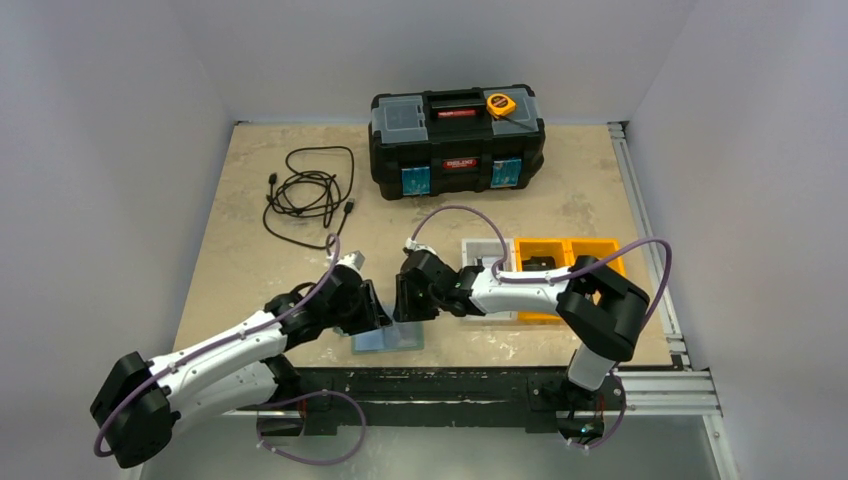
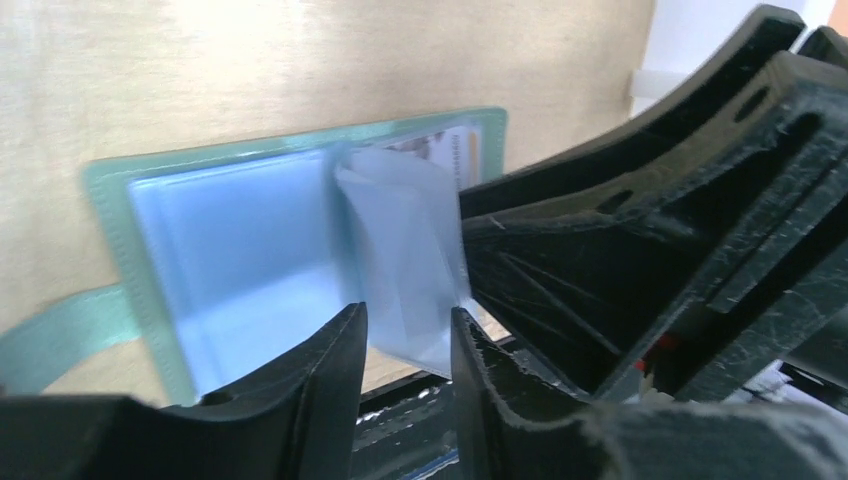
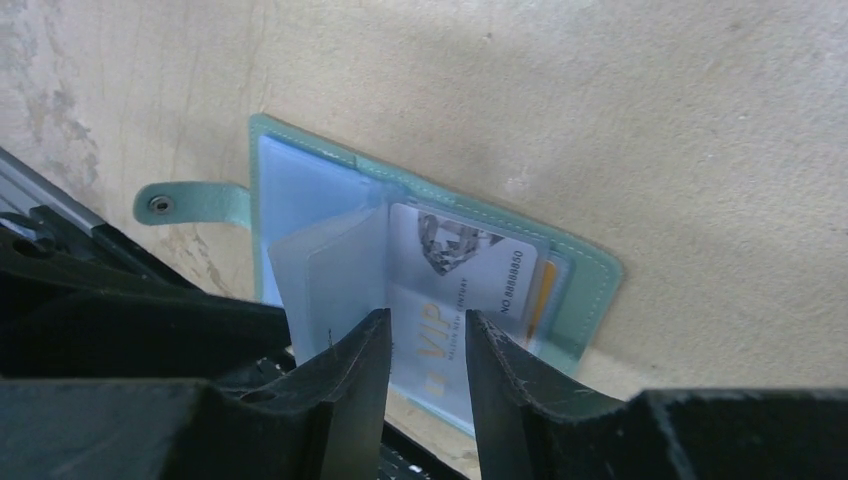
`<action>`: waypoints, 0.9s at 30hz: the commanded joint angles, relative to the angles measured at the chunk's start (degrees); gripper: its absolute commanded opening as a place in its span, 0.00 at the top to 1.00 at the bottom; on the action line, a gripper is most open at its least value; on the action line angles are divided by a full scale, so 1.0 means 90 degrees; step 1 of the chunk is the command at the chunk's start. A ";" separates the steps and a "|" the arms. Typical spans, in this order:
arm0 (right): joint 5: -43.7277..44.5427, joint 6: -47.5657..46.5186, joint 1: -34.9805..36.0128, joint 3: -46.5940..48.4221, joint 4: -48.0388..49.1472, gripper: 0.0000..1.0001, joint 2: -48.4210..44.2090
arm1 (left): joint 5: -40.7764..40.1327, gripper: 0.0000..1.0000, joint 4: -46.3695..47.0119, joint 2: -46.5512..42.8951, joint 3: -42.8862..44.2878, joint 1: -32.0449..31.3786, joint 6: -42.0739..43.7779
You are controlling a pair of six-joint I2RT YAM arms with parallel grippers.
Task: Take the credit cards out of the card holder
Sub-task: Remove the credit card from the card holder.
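Observation:
The teal card holder (image 1: 388, 340) lies open on the table by the front edge, its tab (image 3: 190, 203) to one side. In the right wrist view (image 3: 590, 275) a clear inner sleeve (image 3: 330, 275) stands up from its fold. A card with gold VIP lettering (image 3: 480, 270) sits in the pocket beside it, and the tan-orange card's edge (image 3: 547, 290) shows behind. My left gripper (image 2: 408, 335) is open by a narrow gap over the middle of the holder, at the sleeve's raised edge. My right gripper (image 3: 428, 335) is open and narrow over the VIP card, close against the left one.
A black toolbox (image 1: 457, 140) with a yellow tape measure (image 1: 501, 104) stands at the back. A coiled black cable (image 1: 308, 195) lies back left. A white bin (image 1: 484, 262) and orange bins (image 1: 565, 258) sit right of the grippers. The black front rail (image 1: 450, 385) runs just below the holder.

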 commanded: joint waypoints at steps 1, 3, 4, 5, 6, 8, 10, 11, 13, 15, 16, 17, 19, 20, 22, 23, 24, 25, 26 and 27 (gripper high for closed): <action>-0.0201 0.0101 0.0100 0.0286 0.0311 0.67 -0.0106 | -0.0911 0.62 -0.1420 -0.0396 0.0591 0.0044 0.0023; -0.0267 0.0096 0.0157 0.0327 0.0340 0.67 -0.0105 | -0.1251 0.62 -0.2019 -0.0598 0.0779 0.0046 -0.0003; -0.0290 0.0098 0.0193 0.0359 0.0343 0.67 -0.0081 | -0.1399 0.62 -0.2272 -0.0709 0.0843 0.0049 -0.0035; -0.0304 0.0099 0.0239 0.0417 0.0340 0.67 -0.0054 | -0.1538 0.62 -0.2489 -0.0811 0.0902 0.0043 -0.0086; -0.0320 0.0098 0.0309 0.0476 0.0339 0.67 -0.0022 | -0.1645 0.62 -0.2738 -0.0911 0.0961 0.0045 -0.0104; -0.0322 0.0091 0.0423 0.0626 0.0332 0.67 0.0106 | -0.1821 0.63 -0.3017 -0.1076 0.1060 0.0049 -0.0125; -0.0361 0.0086 0.0513 0.0815 0.0300 0.67 0.0291 | -0.1903 0.63 -0.3199 -0.1174 0.1148 0.0044 -0.0113; -0.0403 0.0086 0.0547 0.0901 0.0304 0.67 0.0384 | -0.1910 0.63 -0.3247 -0.1194 0.1181 0.0051 -0.0100; -0.0447 0.0086 0.0600 0.1086 0.0310 0.67 0.0598 | -0.1890 0.63 -0.3305 -0.1227 0.1213 0.0052 -0.0079; -0.0472 0.0076 0.0610 0.1183 0.0319 0.68 0.0821 | -0.1828 0.64 -0.3296 -0.1232 0.1210 0.0045 -0.0078; -0.0478 0.0081 0.0610 0.1205 0.0340 0.68 0.0913 | -0.1779 0.65 -0.3266 -0.1239 0.1201 0.0045 -0.0085; -0.0474 0.0090 0.0616 0.1209 0.0367 0.68 0.1009 | -0.1726 0.65 -0.3236 -0.1244 0.1179 0.0052 -0.0087; -0.0512 0.0119 0.0612 0.1182 0.0445 0.69 0.1183 | -0.1621 0.67 -0.3163 -0.1258 0.1143 0.0044 -0.0097; -0.0561 0.0129 0.0615 0.1165 0.0496 0.69 0.1230 | -0.1570 0.68 -0.3115 -0.1268 0.1137 0.0051 -0.0106; -0.0602 0.0162 0.0613 0.1111 0.0600 0.69 0.1262 | -0.1490 0.69 -0.3067 -0.1260 0.1151 0.0049 -0.0109; -0.0683 0.0164 0.0617 0.1083 0.0679 0.69 0.1263 | -0.1444 0.70 -0.3042 -0.1258 0.1155 0.0047 -0.0107; -0.0755 0.0172 0.0616 0.1065 0.0710 0.69 0.1250 | -0.1413 0.70 -0.3015 -0.1257 0.1156 0.0043 -0.0107; -0.0782 0.0182 0.0616 0.1071 0.0716 0.69 0.1216 | -0.1379 0.70 -0.2972 -0.1250 0.1154 0.0045 -0.0116; -0.0791 0.0170 0.0616 0.1086 0.0715 0.69 0.1154 | -0.1333 0.71 -0.2934 -0.1236 0.1156 0.0043 -0.0115; -0.0778 0.0168 0.0616 0.1105 0.0682 0.69 0.1070 | -0.1284 0.71 -0.2879 -0.1210 0.1156 0.0051 -0.0112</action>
